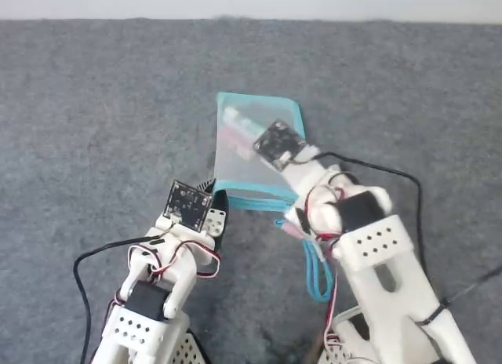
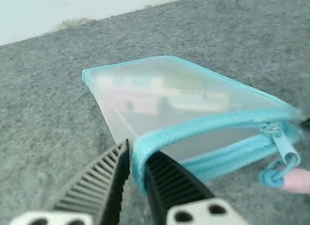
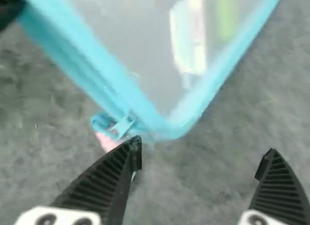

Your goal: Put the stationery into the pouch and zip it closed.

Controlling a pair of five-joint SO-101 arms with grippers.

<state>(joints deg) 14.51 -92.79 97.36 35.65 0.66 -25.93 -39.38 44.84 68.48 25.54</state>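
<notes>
1. The pouch, translucent with a teal zipper and trim, lies flat on the grey surface between the two arms' ends.
2. The stationery is inside the pouch, seen through its wall as pale pink, white and green pieces towards the side opposite the zipper.
3. The left gripper is at one end of the pouch's zipper edge. Its fingers are nearly together, pinching the teal zipper band at that corner.
4. The right gripper hangs just beside the pouch's other zipper corner. Its fingers are spread wide and hold nothing, and the corner points into the gap between them.
5. The zipper pull sits at the end of the pouch's zipper away from the left gripper. A pink tab hangs from it, close to one finger of the right gripper.
</notes>
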